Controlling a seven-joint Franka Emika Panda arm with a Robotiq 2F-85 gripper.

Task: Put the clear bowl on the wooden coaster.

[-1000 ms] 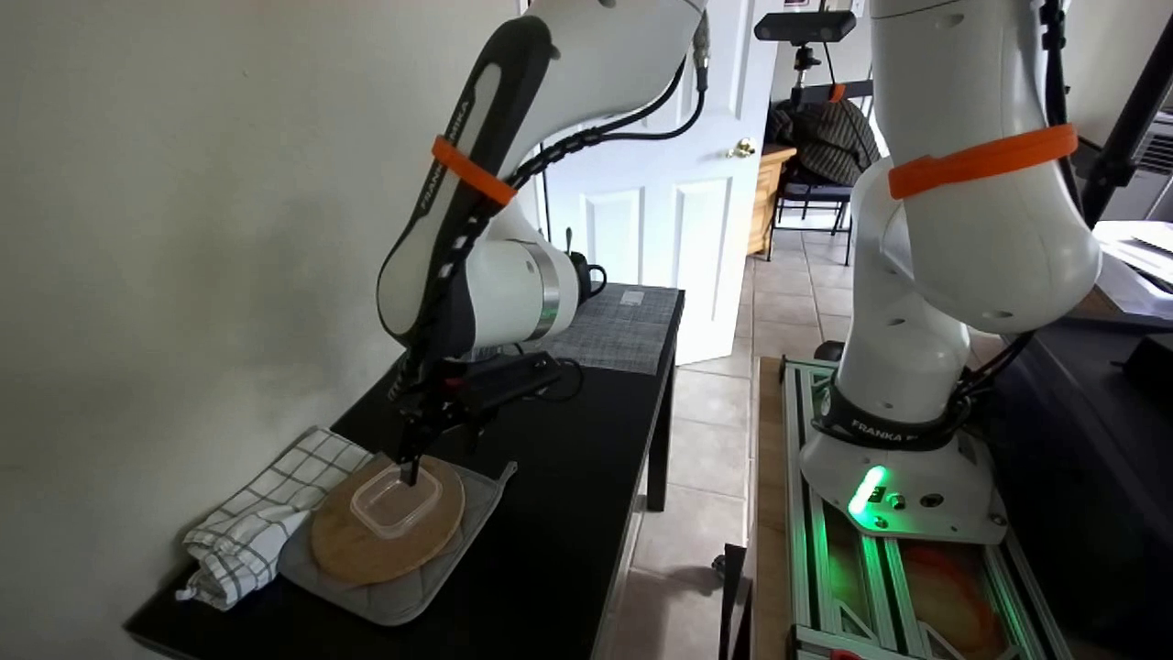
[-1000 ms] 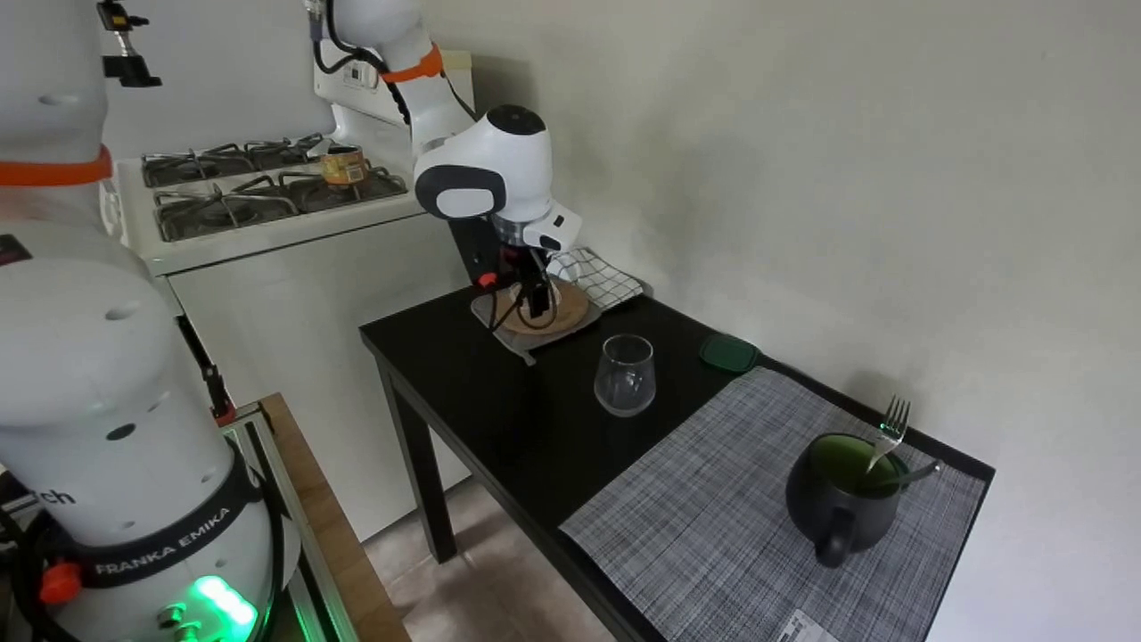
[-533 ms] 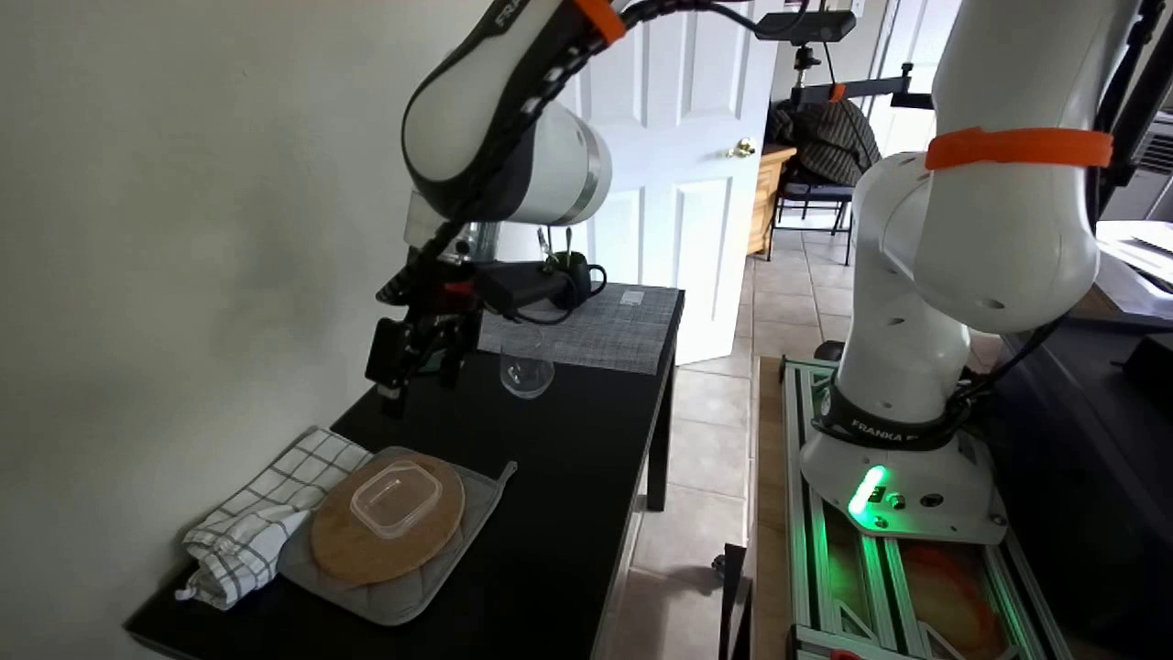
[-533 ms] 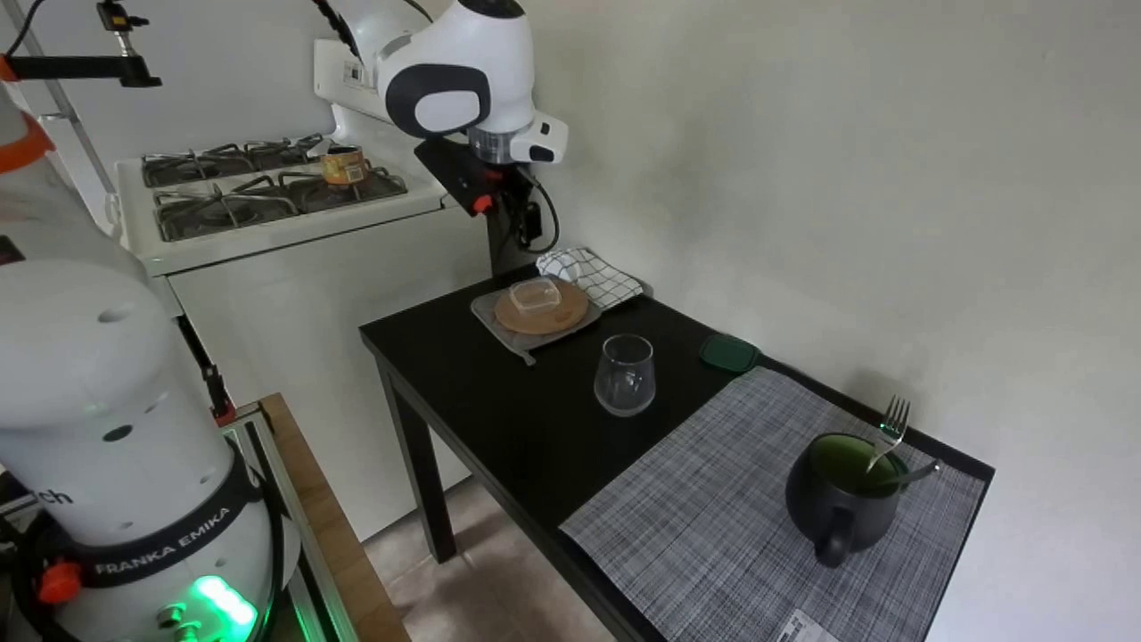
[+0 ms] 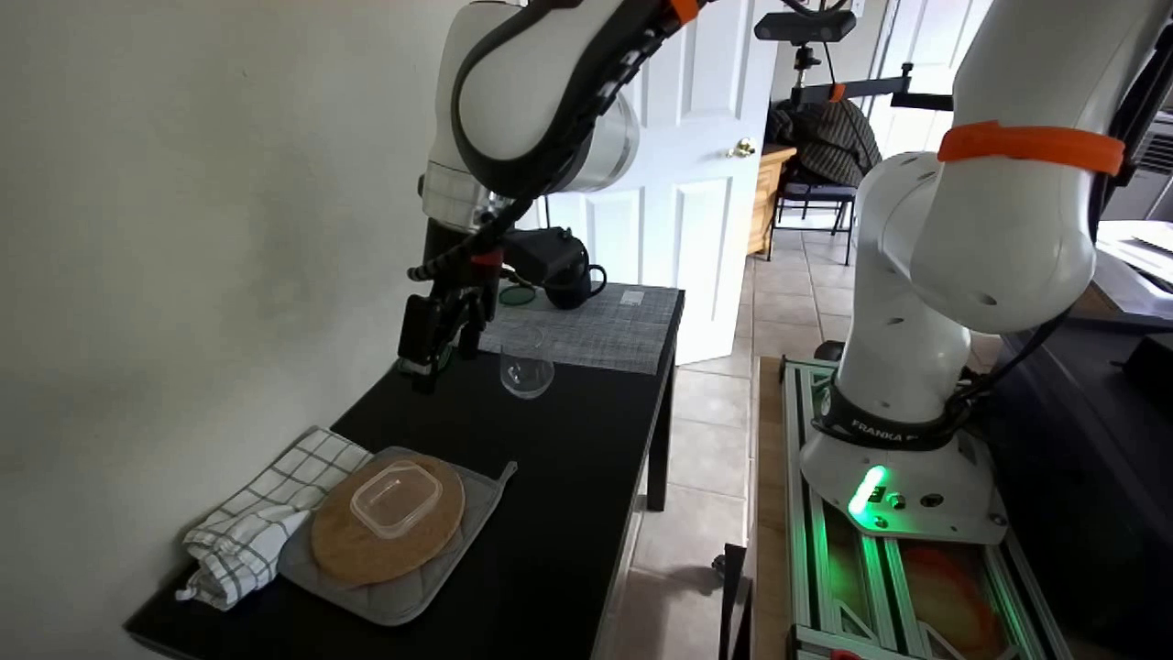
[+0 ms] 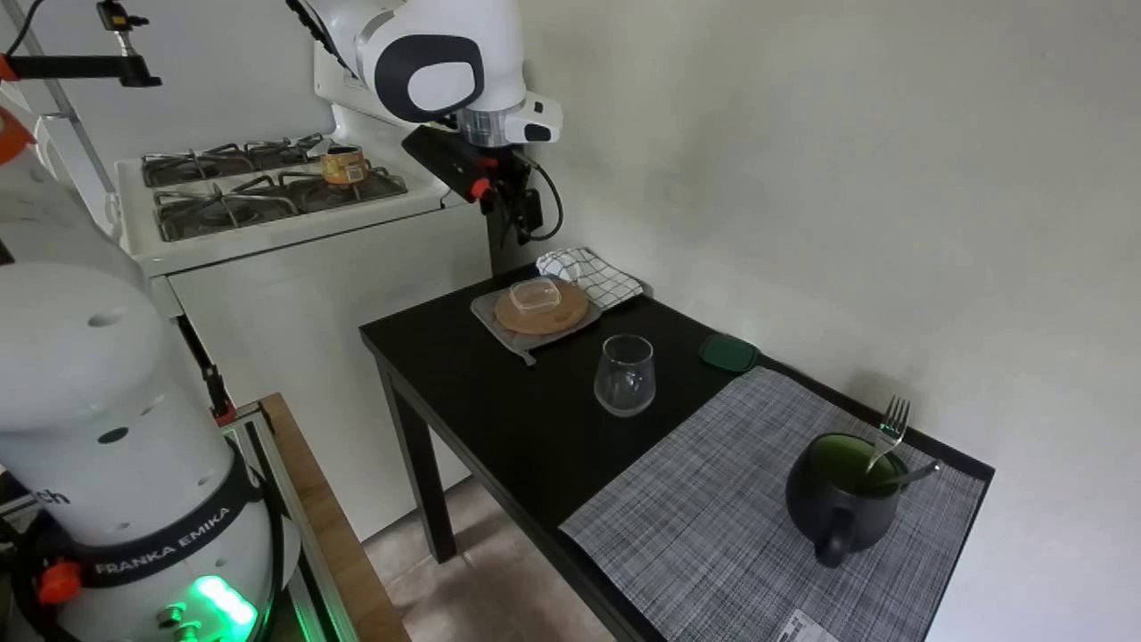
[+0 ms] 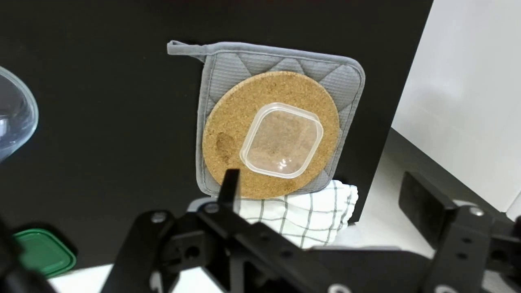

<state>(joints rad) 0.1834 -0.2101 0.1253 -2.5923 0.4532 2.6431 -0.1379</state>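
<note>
Gripper [image 7: 321, 191]: one, released, its fingers spread wide with nothing between them, hanging well above the table [image 6: 517, 419].
Clear bowl [image 7: 283, 140]: one, on the wooden coaster [image 7: 224, 118], wholly inside its edge, a little off centre; upright or inverted, I cannot tell.
Done: the placing itself, I judge, since nothing holds the clear bowl there.
Left: probably nothing but taking the arm [image 5: 541, 101] farther away.
Wooden coaster: one, lying on one grey mat [image 7: 228, 67].
Checkered cloth [image 7: 301, 219]: one, just beside the grey mat.
Glass [image 6: 625, 383]: one, standing apart.
Green lid-like piece [image 6: 729, 353]: one for certain; a green patch [image 5: 517, 295] past the gripper may or may not be another.
Placemat [image 6: 695, 499]: one, with the mug [image 6: 829, 508] on it.
Mug: one, holding one fork [image 6: 894, 419] and one other utensil [image 6: 918, 473].
Orange tin [image 6: 344, 167]: one, on the stove [image 6: 285, 294].
</note>
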